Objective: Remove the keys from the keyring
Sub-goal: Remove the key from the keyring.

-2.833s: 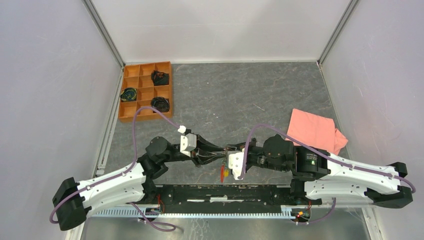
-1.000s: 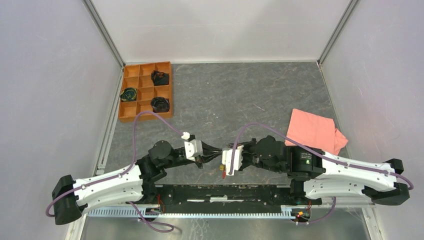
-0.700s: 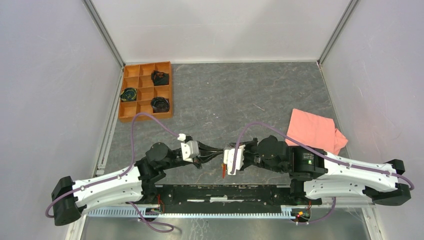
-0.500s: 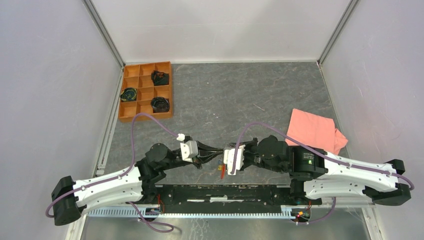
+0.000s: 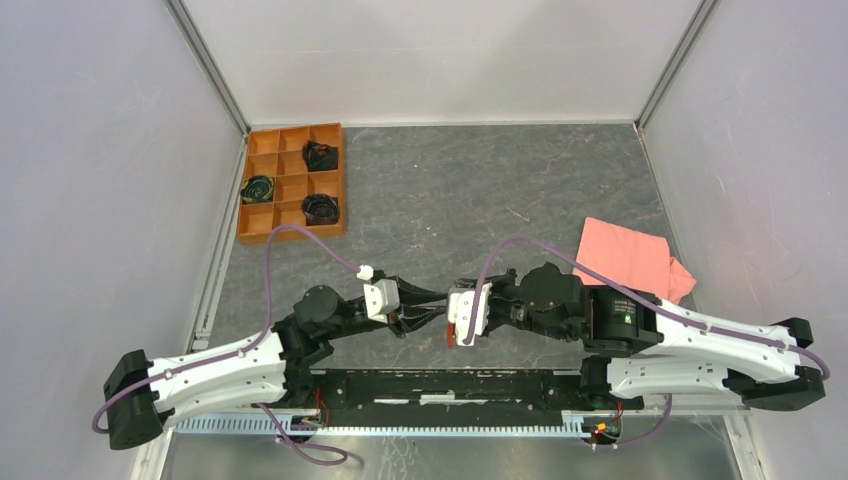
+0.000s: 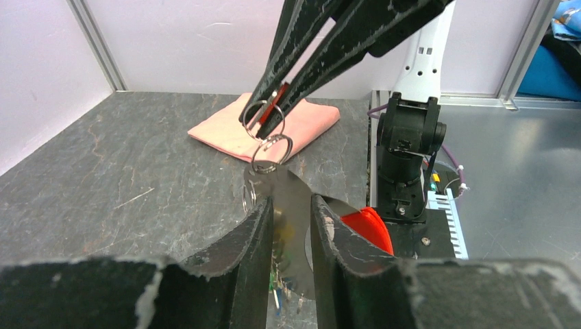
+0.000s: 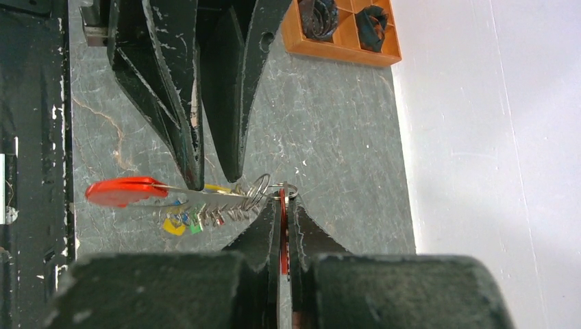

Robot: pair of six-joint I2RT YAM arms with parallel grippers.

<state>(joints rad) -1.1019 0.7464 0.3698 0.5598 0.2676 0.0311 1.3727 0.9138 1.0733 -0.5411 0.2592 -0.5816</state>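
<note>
My right gripper (image 7: 283,199) is shut on the red strap (image 7: 281,226) of the keyring, whose thin metal ring (image 7: 281,188) sits just past its tips. A large flat key with a red head (image 7: 123,192) hangs from linked rings (image 6: 272,147) and is held level in the air. My left gripper (image 6: 292,205) is slightly open beside this key's blade (image 6: 291,199). Several tiny keys with yellow (image 7: 171,225), green and blue heads dangle under the blade. In the top view both grippers (image 5: 446,312) meet high over the table's near middle.
A pink cloth (image 5: 630,262) lies at the right of the table. An orange divided tray (image 5: 290,236) stands at the far left with dark coiled items in some cells. The arms' black base rail (image 5: 450,385) runs just below the grippers.
My right gripper has shifted slightly away from the base rail, still at the key bunch. The red key head has risen a little with it.
</note>
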